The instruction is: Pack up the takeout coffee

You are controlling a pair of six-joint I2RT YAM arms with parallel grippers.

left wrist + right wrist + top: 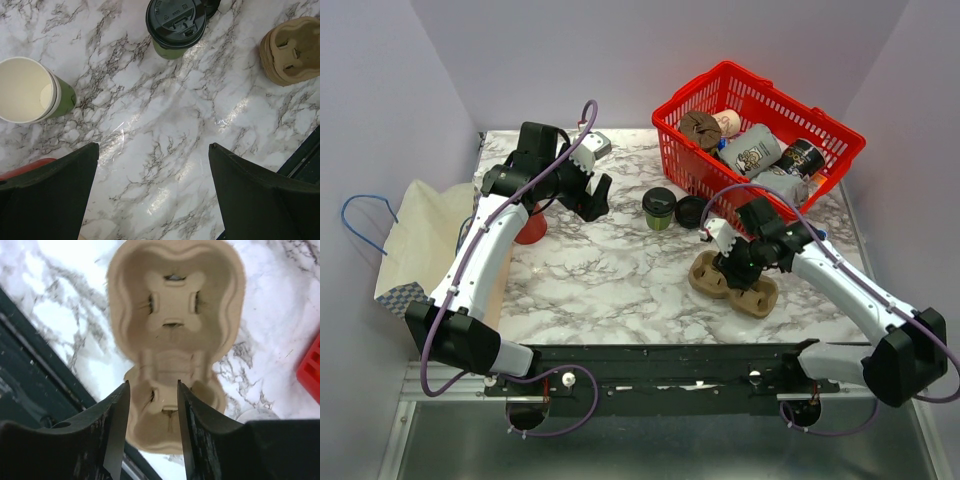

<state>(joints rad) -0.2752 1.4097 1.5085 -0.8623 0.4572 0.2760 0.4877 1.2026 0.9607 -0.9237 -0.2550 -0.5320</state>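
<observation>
The takeout coffee (659,208) (175,25), an olive-green paper cup with a black lid, stands upright mid-table. My left gripper (595,200) (154,146) hovers open to its left over bare marble, holding nothing. A brown pulp cup carrier (732,280) (292,50) (175,305) lies in front of the basket. My right gripper (735,262) (152,382) is right above the carrier's near pocket. Its jaws stand apart, with a gap on either side of the pocket wall.
A loose black lid (691,210) lies just right of the coffee. An unlidded green cup (30,90) and a red cup (530,228) stand under the left arm. A red basket (720,68) with several items sits back right. A paper bag (415,240) lies at the left edge.
</observation>
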